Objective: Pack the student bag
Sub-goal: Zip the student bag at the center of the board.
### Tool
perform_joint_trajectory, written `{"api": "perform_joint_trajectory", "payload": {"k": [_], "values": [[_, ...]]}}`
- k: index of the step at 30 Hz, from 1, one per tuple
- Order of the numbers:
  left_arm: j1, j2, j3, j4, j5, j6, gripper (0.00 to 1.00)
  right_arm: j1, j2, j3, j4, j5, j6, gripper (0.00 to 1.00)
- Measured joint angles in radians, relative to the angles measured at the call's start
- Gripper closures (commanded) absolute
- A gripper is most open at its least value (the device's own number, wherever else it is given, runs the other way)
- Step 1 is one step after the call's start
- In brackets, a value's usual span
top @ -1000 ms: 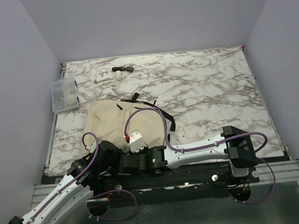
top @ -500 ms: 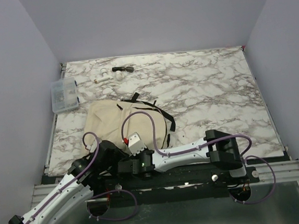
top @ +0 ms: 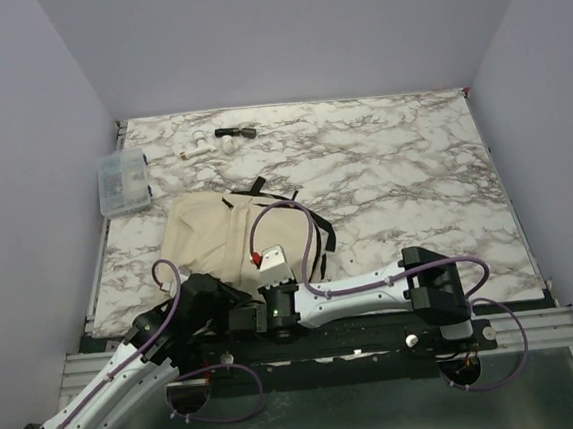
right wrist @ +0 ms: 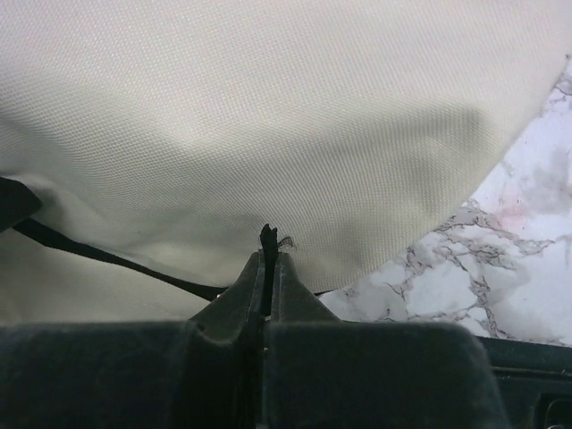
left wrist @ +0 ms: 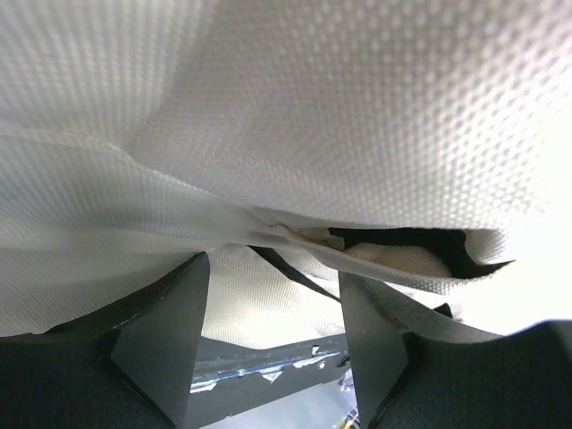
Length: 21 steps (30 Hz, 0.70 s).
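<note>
Pale lilac walls (top: 20, 147) are seen on three sides of a marbled table (top: 394, 175), and most of its surface is bare. The student bag (top: 203, 237) is laid flat at the near left of the table, just beyond the arm bases, with its black straps (top: 313, 227) trailing off its right side.

Both arms are bent in low over the bag's near edge. The left gripper (left wrist: 273, 277) is held with its jaws well apart under a fold of the beige cloth. Nothing is pinched between them, though a dark slit in the cloth is seen just beyond the tips. The right gripper (right wrist: 268, 259) is closed tight, and a small black tab (right wrist: 268, 237) at the bag's edge is caught between its tips. It is probably a zipper pull, but that cannot be told for certain.

A clear plastic box (top: 124, 182) is placed against the far left edge, well apart from the bag. Some small white pieces (top: 197, 147) and a small black object (top: 235, 132) are scattered near the far edge.

The work is judged to be at an early stage. Only the opening of the bag is being dealt with, nothing is seen going into it, and everything else is left out on the table. Whether anything is already inside cannot be told.
</note>
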Motion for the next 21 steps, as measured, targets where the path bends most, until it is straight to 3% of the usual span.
{"api": "perform_joint_trajectory", "payload": {"k": [4,11,16,21], "values": [[0.0,-0.014,-0.003,0.008,0.0,0.017,0.35,0.0,-0.016,0.003,-0.016,-0.002,0.05,1.0],[0.002,-0.106,0.0,0.053,0.081,0.166,0.34,-0.021,-0.207,-0.212,0.224,-0.092,-0.04,1.0],[0.002,-0.157,-0.004,0.057,0.248,0.011,0.52,-0.041,-0.307,-0.298,0.375,-0.148,-0.113,1.0],[0.002,-0.141,-0.019,0.066,0.328,-0.19,0.31,-0.044,-0.323,-0.359,0.492,-0.19,-0.167,1.0]]}}
